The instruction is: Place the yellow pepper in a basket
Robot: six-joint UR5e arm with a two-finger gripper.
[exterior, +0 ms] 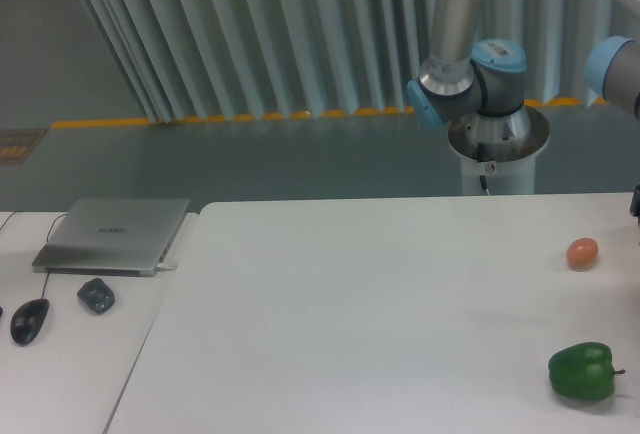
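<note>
Yellow pepper and basket: neither in view, so you can't judge its bearing from the end effector, also out of frame past the right tabletop (380, 314) edge. Visible there: green pepper (581, 371), orange-pink ball (582, 253).

We see only part of the arm (470, 74): its top runs past the upper edge and another joint (615, 69) is cut by the right edge. A dark sliver (635, 202) at that edge is too small to identify, so we cannot place fingers.
</note>
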